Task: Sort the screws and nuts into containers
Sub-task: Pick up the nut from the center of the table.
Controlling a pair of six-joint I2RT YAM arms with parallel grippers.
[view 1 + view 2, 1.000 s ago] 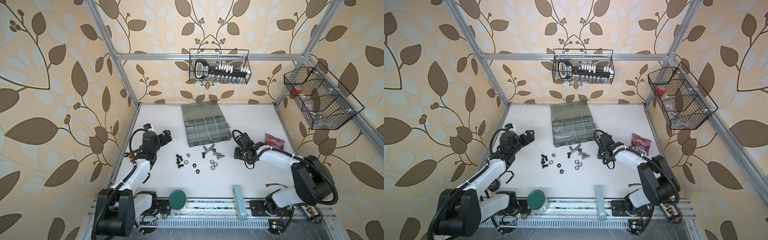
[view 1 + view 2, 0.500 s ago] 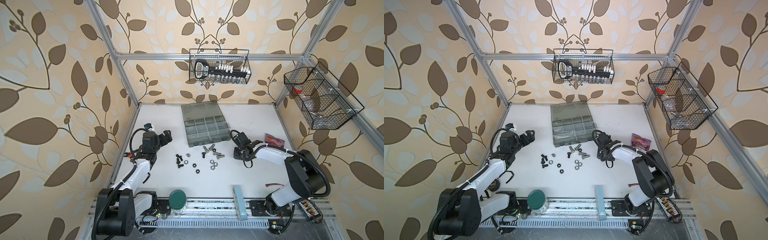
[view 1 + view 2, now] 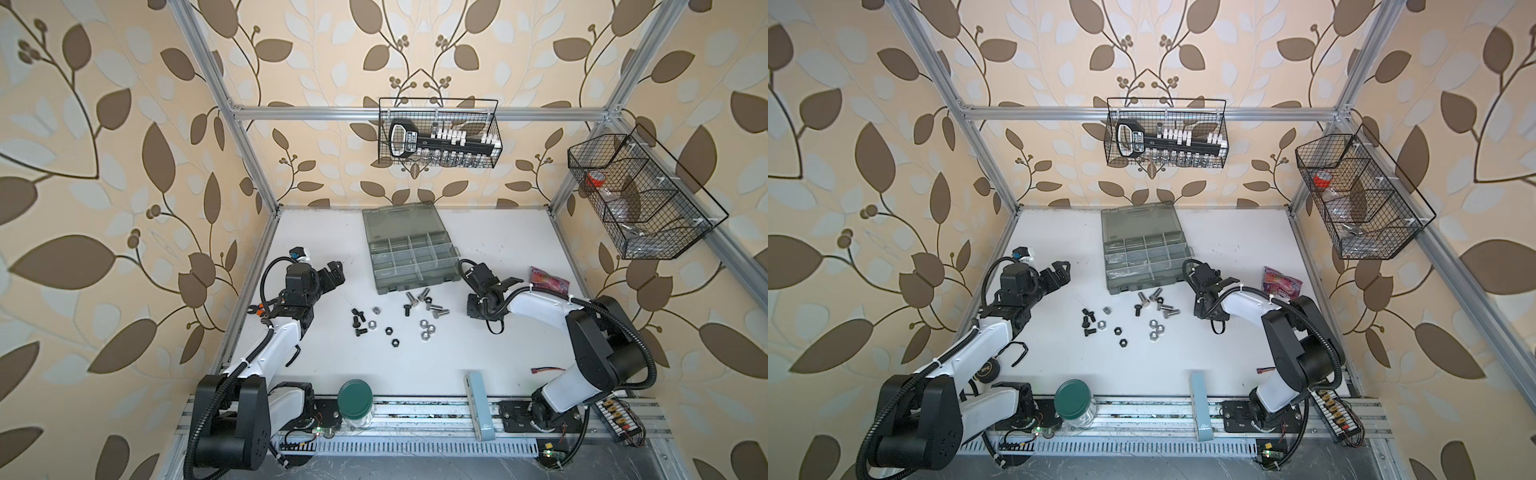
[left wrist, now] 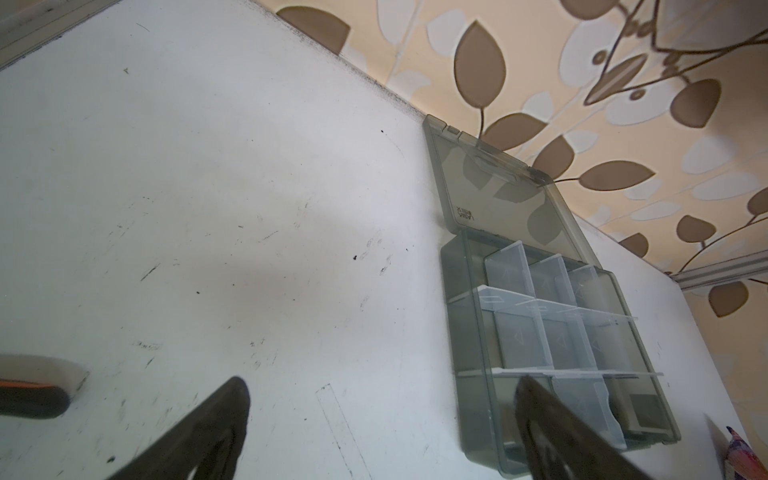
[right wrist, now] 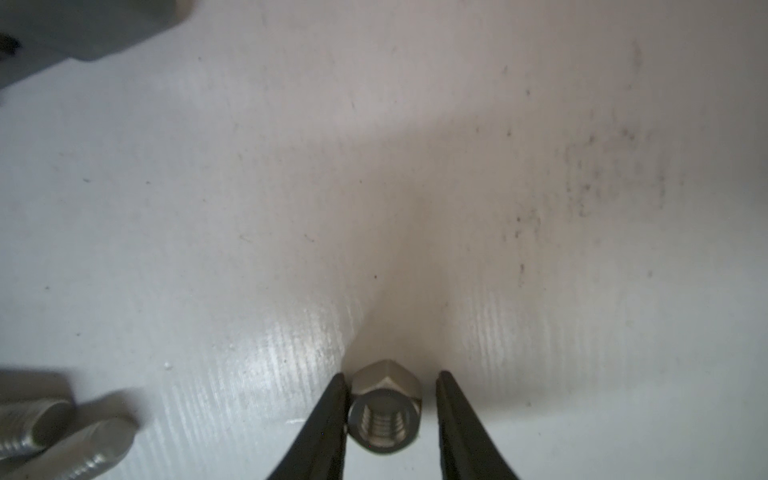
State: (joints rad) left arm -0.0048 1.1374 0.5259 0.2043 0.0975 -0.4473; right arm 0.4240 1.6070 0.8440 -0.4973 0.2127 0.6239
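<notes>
Right wrist view: right gripper (image 5: 391, 376) has narrowed around a silver nut (image 5: 382, 419). One finger (image 5: 328, 424) touches it and the other sits just off, so it is not clamped yet. The nut rests on the bench (image 3: 415, 365) near the front right corner of the case (image 3: 409, 286), just beside the screws (image 3: 434, 308). In both top views the gripper hides it. The right arm has also edged slightly toward the case over the last second. Left gripper (image 3: 337, 272) is unchanged: jaws wide apart, nothing between them, hovering near the bench's left edge. Other screws and nuts (image 3: 426, 328) lie loose mid-bench, and the case looks empty. Judgement: sorting has barely started and the first pick is about to lock. Next comes a lift and a drop into a compartment. Such a small nut may slip or roll if the squeeze lands off-centre.
</notes>
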